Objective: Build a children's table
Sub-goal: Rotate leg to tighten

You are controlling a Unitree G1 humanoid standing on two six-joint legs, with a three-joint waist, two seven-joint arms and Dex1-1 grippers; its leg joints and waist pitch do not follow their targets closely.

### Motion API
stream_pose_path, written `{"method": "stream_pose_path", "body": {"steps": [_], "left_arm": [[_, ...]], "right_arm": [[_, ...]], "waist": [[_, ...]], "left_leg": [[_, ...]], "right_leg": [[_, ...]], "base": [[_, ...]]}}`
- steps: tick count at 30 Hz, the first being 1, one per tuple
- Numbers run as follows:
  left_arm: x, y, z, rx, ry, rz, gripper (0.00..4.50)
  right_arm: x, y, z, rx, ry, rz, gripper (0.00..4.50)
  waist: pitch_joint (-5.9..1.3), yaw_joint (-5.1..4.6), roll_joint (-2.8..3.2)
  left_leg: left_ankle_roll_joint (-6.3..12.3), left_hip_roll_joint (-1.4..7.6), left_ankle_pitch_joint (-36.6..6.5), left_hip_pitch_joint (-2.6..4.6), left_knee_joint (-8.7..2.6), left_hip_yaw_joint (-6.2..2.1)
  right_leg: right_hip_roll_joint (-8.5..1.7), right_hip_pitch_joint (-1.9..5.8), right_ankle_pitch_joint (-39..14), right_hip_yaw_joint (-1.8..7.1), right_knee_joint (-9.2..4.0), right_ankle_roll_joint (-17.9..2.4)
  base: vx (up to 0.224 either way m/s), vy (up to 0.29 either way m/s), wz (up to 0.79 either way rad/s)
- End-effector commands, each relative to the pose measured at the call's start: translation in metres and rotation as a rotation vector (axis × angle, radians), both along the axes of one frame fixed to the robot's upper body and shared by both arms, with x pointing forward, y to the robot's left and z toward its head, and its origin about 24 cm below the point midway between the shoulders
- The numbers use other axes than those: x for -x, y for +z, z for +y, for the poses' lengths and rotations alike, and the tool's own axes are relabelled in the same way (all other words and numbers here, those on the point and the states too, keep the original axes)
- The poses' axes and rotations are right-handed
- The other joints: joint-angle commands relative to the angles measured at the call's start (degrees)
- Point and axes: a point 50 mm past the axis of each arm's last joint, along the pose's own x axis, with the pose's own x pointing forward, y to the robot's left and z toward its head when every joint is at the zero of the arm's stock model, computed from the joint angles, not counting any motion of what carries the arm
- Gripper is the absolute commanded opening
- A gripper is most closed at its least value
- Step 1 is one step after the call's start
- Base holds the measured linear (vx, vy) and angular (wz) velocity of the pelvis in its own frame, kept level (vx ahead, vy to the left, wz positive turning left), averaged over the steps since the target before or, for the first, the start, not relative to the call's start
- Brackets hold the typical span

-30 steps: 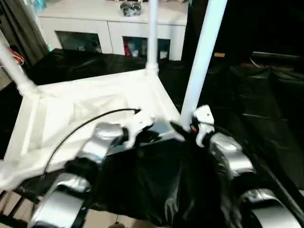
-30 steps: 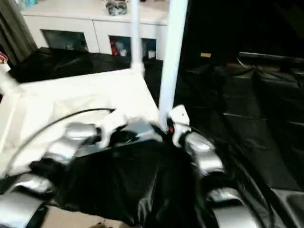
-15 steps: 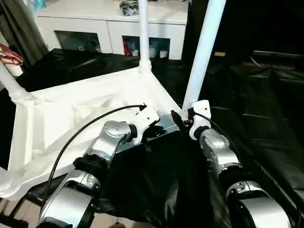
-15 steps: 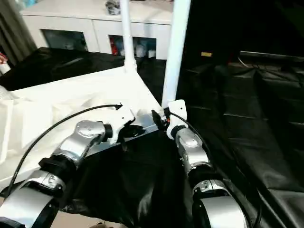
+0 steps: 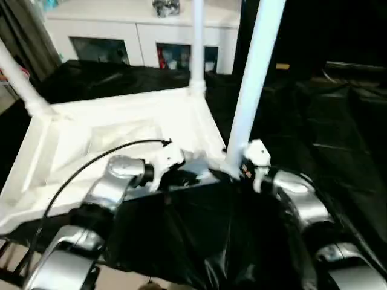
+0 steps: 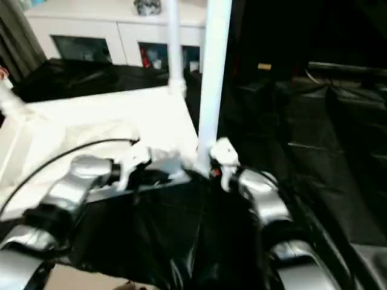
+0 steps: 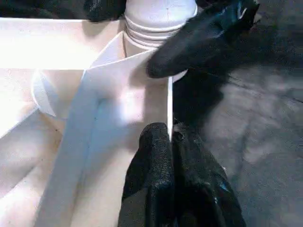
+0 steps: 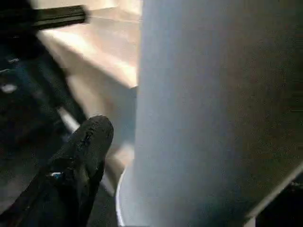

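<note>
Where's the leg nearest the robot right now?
In the left eye view the nearest leg stands upright in the tabletop's near right corner socket, just ahead of the right gripper and right of the left gripper.

Near corner crowded: we see the upright leg [image 5: 251, 84] at frame centre, the right gripper packed against its base, the left holding the tabletop's near edge. A second leg [image 5: 196, 45] stands behind it, a third [image 5: 21, 81] at left edge. The tabletop [image 5: 91, 145] interior, centre left, is open. Black sheeting [image 5: 338, 133] at right lies open.
</note>
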Motion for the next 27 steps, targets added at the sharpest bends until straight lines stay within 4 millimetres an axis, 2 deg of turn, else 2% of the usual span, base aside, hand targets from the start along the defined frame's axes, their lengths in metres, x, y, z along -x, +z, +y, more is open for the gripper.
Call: {"method": "stream_pose_path", "body": {"steps": [1,3,6,8,11,14,16,19,22,25,26,27], "left_arm": [[0.002,0.010,-0.006,0.059,-0.061,-0.016,0.00],[0.004,0.010,-0.002,0.051,-0.076,-0.005,0.00],[0.006,0.009,0.002,0.044,-0.087,0.006,0.00],[0.007,0.009,0.003,0.043,-0.093,0.012,0.00],[0.009,0.009,0.004,0.038,-0.101,0.018,0.00],[0.009,0.010,0.004,0.040,-0.102,0.019,0.00],[0.009,0.010,0.004,0.042,-0.101,0.020,0.00],[0.010,0.010,0.003,0.043,-0.101,0.022,0.00],[0.009,0.008,-0.001,0.037,-0.087,0.019,0.00],[0.004,0.005,-0.003,0.009,-0.035,0.001,0.00],[-0.003,0.003,-0.006,-0.017,0.036,-0.021,0.00],[-0.008,0.002,-0.008,-0.031,0.087,-0.045,0.00]], "right_arm": [[0.006,-0.003,0.005,0.002,0.083,0.043,3.89],[0.011,-0.003,0.003,0.009,0.150,0.070,3.89],[0.018,-0.006,0.001,0.047,0.234,0.109,3.53],[0.018,-0.006,0.001,0.049,0.245,0.116,3.53],[0.019,-0.005,0.002,0.043,0.252,0.124,3.16],[0.019,-0.005,0.004,0.032,0.255,0.134,3.06],[0.019,-0.005,0.005,0.029,0.255,0.139,2.78],[0.020,-0.006,0.006,0.021,0.249,0.150,2.74],[0.021,-0.010,0.007,0.017,0.225,0.184,2.72],[0.019,-0.017,0.009,0.045,0.161,0.196,2.71],[0.012,-0.022,0.011,0.074,0.049,0.175,2.71],[0.006,-0.024,0.013,0.081,-0.045,0.164,2.70]], "waist": [[-3.53,0.16,-0.83],[-3.53,0.16,-0.83],[-3.56,0.30,-0.89],[-3.55,0.37,-0.89],[-3.54,0.37,-0.85],[-3.63,0.35,-0.74],[-3.63,0.32,-0.80],[-3.70,0.34,-0.73],[-3.73,0.33,-0.54],[-3.62,0.33,-0.53],[-3.50,0.17,-0.45],[-3.00,-0.16,-0.31]], "left_leg": [[6.52,1.30,-8.74,-0.20,-3.13,0.26],[6.41,1.25,-8.87,-0.17,-3.12,0.27],[6.46,1.26,-8.54,-0.14,-3.09,0.25],[6.35,1.24,-8.12,-0.14,-3.05,0.28],[5.70,1.27,-8.72,-0.16,-3.17,0.18],[5.58,1.22,-8.04,-0.12,-3.09,0.18],[5.65,1.18,-7.94,-0.15,-3.07,0.19],[5.67,1.14,-7.70,-0.13,-2.99,0.21],[5.66,1.14,-7.45,-0.15,-2.96,0.15],[5.20,1.14,-8.49,-0.08,-3.07,0.15],[4.35,1.15,-9.28,0.01,-3.20,0.14],[2.94,1.02,-12.07,0.21,-3.66,0.12]], "right_leg": [[-2.74,3.18,-5.46,2.13,-3.50,-14.55],[-2.72,3.22,-5.56,2.11,-3.50,-14.78],[-2.73,3.19,-5.38,2.11,-3.48,-14.66],[-2.79,3.18,-5.40,2.14,-3.47,-14.72],[-2.86,3.23,-6.71,2.12,-3.56,-14.45],[-2.74,3.20,-5.12,2.10,-3.40,-14.74],[-2.74,3.26,-4.72,2.08,-3.37,-14.89],[-2.75,3.30,-4.12,2.09,-3.31,-15.02],[-2.68,3.35,-3.20,2.04,-3.22,-15.23],[-2.71,3.31,-4.61,2.03,-3.42,-15.06],[-2.82,3.08,-6.33,2.13,-3.65,-14.67],[-2.83,2.81,-11.40,2.11,-4.31,-13.82]], "base": [[0.000,0.000,0.00],[0.000,0.000,0.00],[0.000,0.000,0.00],[0.000,0.000,0.00],[0.000,0.000,0.00],[0.000,0.000,0.00],[0.000,0.000,0.00],[0.000,0.000,0.00],[0.000,0.000,0.00],[0.000,0.000,0.00],[0.000,0.000,0.00],[0.000,0.000,0.00]]}}
